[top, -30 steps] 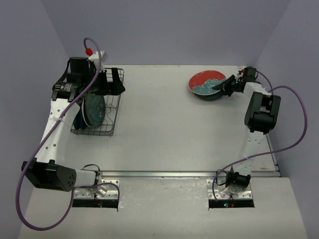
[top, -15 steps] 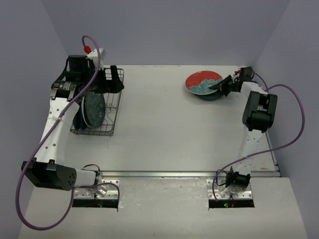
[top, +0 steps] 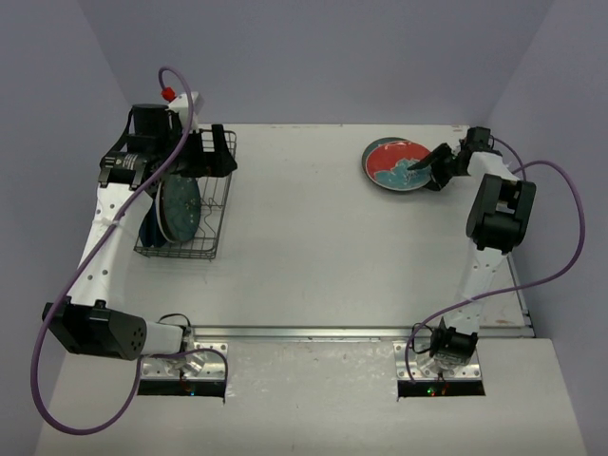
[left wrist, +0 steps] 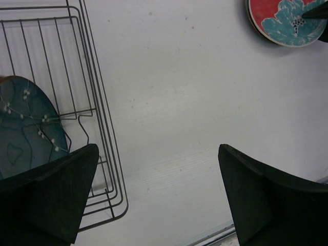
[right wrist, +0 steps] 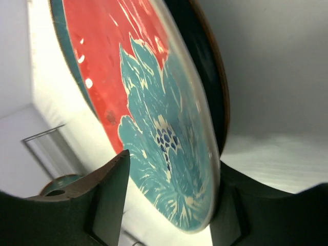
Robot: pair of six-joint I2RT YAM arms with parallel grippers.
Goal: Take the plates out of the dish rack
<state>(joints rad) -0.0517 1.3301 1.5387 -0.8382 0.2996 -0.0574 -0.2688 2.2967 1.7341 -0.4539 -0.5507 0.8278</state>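
**A:** Overhead first; where are the plates?

**B:** A teal plate [top: 180, 209] stands on edge in the dish rack [top: 190, 255] at the left of the table [top: 304, 247]; a red plate [top: 394, 161] with a teal flower lies at the far right, well apart from the rack.

**A:** And the arms?

**B:** The left gripper [top: 217, 154] hangs over the rack's far end; the right gripper [top: 425, 171] is at the red plate's right rim; from up here I cannot tell how far either one gapes.

**A:** The left wrist camera?

**B:** Its fingers [left wrist: 51, 197] are spread wide with nothing between them; bare table lies below; the rack's corner and the teal plate are to the left, and the red plate is in the top right corner.

**A:** The right wrist camera?

**B:** The fingers [right wrist: 105, 200] sit one on each side of the red plate's rim, opening; a dark plate [right wrist: 207, 61] lies right behind the red one; whether the two touch I cannot tell.
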